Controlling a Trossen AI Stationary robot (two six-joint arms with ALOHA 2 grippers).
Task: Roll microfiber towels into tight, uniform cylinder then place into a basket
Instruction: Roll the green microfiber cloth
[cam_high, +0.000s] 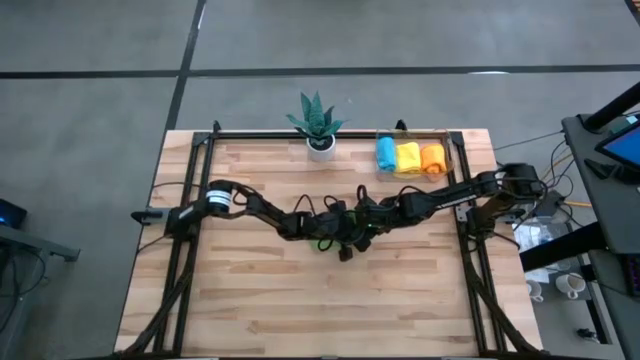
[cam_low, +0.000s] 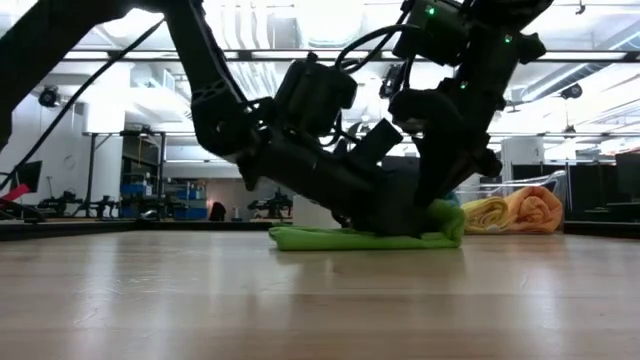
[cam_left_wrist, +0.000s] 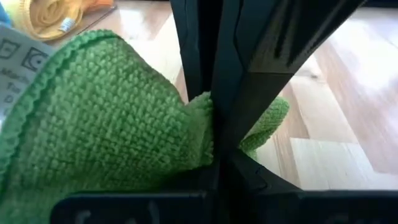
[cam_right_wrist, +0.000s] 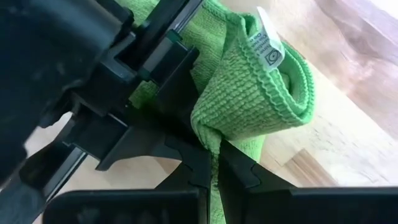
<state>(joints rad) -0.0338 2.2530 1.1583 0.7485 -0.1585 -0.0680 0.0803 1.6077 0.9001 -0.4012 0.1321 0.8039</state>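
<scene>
Green towel (cam_low: 365, 236) lies mid-table, partly folded w/ one end curled up, white tag (cam_right_wrist: 267, 42) showing. Left gripper (cam_left_wrist: 214, 158) & right gripper (cam_right_wrist: 212, 163) both pinched tight on its edge. Basket (cam_high: 452, 152) at table's back right corner holds 3 rolls: blue (cam_high: 386, 154), yellow (cam_high: 408, 156), orange (cam_high: 431, 158). Plant (cam_high: 318, 122) at back edge.

Wood-plank table (cam_high: 260, 300) w/ black frame rails along edges. Spiky green potted plant (cam_high: 318, 118) in white pot at far edge, approx. centre. White mugs (cam_high: 560, 288) on the floor off table's right side.
</scene>
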